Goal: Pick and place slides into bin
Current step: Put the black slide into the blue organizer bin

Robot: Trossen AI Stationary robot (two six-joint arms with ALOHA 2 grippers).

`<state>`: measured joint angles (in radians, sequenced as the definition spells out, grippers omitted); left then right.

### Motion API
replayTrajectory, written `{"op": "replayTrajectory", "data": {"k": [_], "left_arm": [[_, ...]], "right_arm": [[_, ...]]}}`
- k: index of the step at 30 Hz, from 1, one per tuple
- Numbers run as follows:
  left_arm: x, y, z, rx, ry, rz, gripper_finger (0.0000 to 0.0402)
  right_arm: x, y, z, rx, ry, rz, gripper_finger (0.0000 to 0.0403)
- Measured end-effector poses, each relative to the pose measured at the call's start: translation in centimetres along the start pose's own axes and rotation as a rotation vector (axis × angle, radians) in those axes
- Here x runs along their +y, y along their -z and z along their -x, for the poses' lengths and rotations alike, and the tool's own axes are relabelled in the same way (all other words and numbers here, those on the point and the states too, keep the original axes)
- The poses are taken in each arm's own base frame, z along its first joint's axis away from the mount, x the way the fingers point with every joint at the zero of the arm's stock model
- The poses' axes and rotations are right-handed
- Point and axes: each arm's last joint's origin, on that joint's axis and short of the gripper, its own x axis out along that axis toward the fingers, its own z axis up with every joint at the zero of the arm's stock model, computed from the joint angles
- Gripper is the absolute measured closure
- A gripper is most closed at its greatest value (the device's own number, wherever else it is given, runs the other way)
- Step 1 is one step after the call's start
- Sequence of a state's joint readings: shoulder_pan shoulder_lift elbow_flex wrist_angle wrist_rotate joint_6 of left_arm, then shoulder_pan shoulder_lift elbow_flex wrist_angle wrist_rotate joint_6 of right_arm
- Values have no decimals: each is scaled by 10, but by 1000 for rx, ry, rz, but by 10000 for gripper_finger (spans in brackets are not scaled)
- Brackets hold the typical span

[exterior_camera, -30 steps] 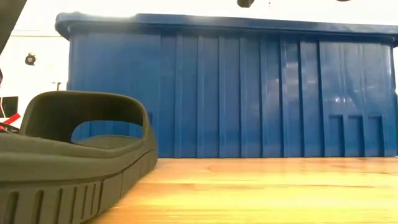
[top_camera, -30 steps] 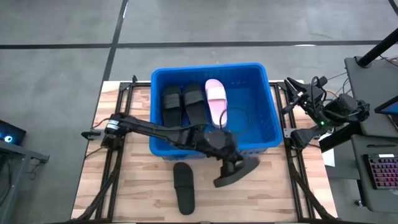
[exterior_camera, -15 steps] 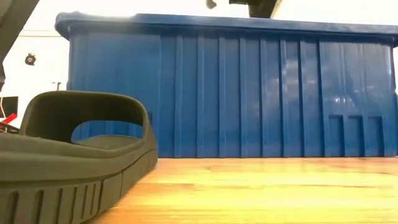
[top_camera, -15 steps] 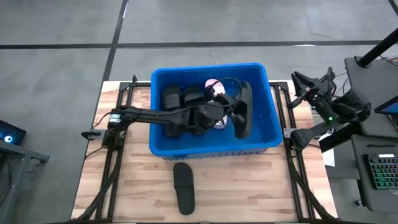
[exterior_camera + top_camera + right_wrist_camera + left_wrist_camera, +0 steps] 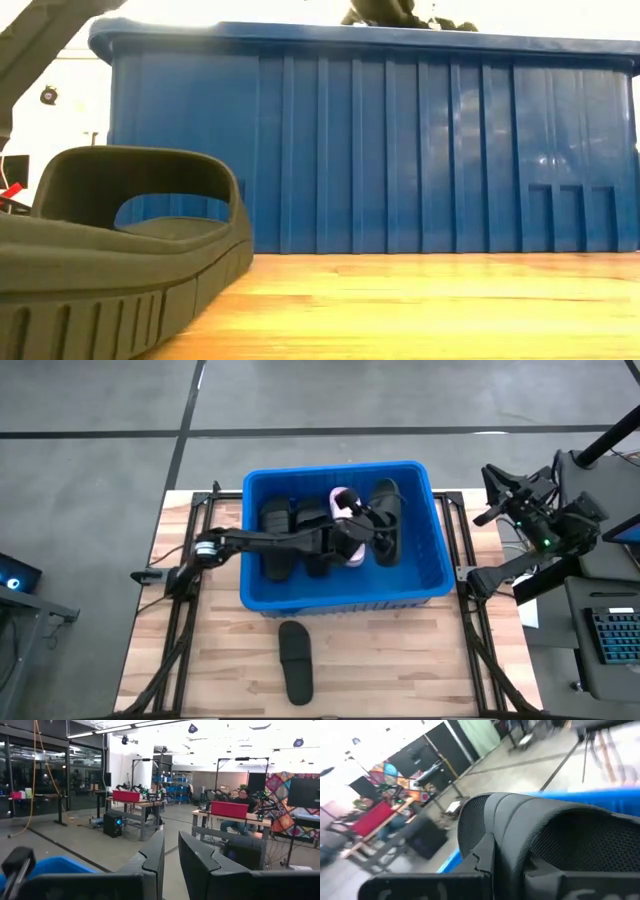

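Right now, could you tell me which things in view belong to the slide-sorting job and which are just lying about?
Belongs to the job:
- blue bin
- black slide held by the left gripper over the bin
- pink slide and black slides in the bin
- black slide on the table

Lying about:
- keyboard
- parked right gripper

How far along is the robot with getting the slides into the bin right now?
Done: two black slides and a pink slide lie in the blue bin. In hand: the left gripper holds another black slide above the bin, not yet released. Left: one black slide on the table. The right gripper waits off to the side.
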<state>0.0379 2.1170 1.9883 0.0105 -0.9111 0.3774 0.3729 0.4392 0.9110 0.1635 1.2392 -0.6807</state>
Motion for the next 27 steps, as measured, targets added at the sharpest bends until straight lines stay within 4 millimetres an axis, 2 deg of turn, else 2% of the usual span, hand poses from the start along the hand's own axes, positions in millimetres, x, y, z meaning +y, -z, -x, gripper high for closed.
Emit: {"op": "replayTrajectory", "data": {"k": [3,7,12,18,23,27], "left_arm": [[-6,2,-8,11,-23,-46,402],[-4,5,-26,24,-80,-30,402],[-19,28,-60,43,-37,-77,402],[-38,47,-82,60,-4,-240,402],[-38,66,-95,124,3,-301,402],[-32,72,-102,145,21,-319,402]], "right_arm": [[0,0,0,12,15,1,355],[-1,1,0,38,46,-22,355],[-1,2,0,47,58,-46,355],[0,2,0,46,58,-74,355],[0,2,0,44,58,-114,355],[0,2,0,44,57,-121,355]]}}
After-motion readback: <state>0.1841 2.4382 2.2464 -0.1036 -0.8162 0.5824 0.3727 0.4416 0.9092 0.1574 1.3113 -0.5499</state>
